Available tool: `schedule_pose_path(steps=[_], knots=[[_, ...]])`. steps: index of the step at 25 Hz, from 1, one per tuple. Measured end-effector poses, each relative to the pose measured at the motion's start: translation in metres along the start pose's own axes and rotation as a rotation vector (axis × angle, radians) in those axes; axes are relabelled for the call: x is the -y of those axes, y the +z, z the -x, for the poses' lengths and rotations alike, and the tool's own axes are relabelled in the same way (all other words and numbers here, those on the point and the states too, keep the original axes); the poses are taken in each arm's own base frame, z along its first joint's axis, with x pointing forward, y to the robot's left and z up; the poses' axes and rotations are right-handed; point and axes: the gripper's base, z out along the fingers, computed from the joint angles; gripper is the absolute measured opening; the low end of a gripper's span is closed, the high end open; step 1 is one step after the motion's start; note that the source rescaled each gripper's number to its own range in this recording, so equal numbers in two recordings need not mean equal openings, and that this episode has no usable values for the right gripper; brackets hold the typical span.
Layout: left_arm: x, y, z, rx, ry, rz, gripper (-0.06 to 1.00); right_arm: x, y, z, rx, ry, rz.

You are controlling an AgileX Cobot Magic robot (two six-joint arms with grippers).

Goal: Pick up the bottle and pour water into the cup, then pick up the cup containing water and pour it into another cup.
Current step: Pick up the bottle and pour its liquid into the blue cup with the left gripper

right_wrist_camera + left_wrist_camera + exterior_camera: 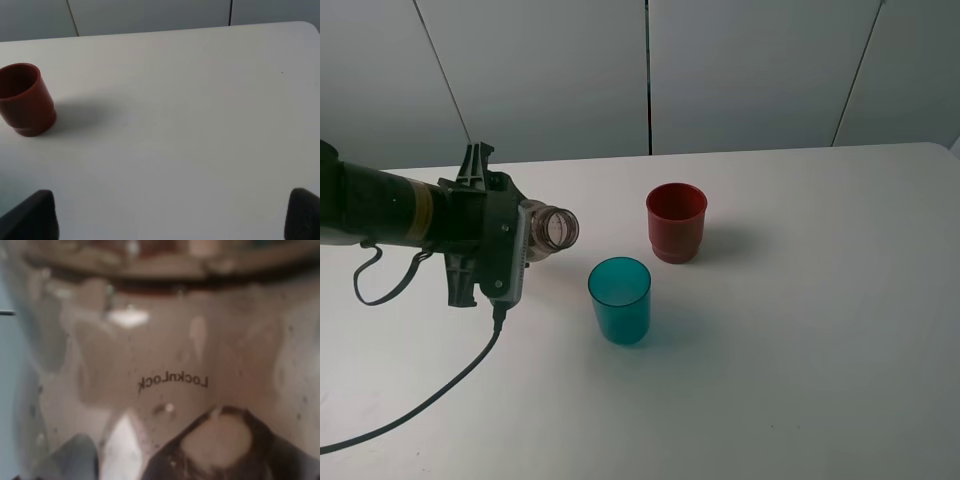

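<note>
My left gripper (523, 247) is shut on the bottle (556, 229) and holds it tipped on its side above the table, open neck pointing right. The neck's mouth is up and to the left of the teal cup (620, 300), apart from it. In the left wrist view the bottle's clear brownish wall (170, 340) fills the frame. The teal cup stands upright. The red cup (676, 222) stands upright behind and to the right of it, and also shows in the right wrist view (25, 99). My right gripper (170, 220) is open and empty over bare table, out of the exterior high view.
The white table (800, 330) carries both cups. A black cable (440, 390) hangs from the left arm and trails over the front left of the table. Grey wall panels (750, 70) stand behind the table's far edge.
</note>
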Motion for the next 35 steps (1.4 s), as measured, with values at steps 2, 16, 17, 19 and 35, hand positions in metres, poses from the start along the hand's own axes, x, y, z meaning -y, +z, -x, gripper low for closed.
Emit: schedule_pose_path(steps=[2,16,17,19,35], knots=[[-0.003,0.0,0.002,-0.012,0.021,0.005,0.01,0.0,0.0,0.0,0.0,-0.002,0.0],[-0.019,0.017,0.031,0.001,0.126,0.012,0.01,0.0,0.0,0.0,0.0,-0.002,0.0],[-0.022,0.019,0.031,-0.002,0.127,0.016,0.01,0.0,0.0,0.0,0.0,-0.002,0.0],[-0.025,0.021,0.032,-0.01,0.128,0.021,0.01,0.0,0.0,0.0,0.0,0.0,0.0],[-0.022,0.026,0.038,-0.038,0.278,-0.001,0.01,0.0,0.0,0.0,0.0,-0.002,0.0]])
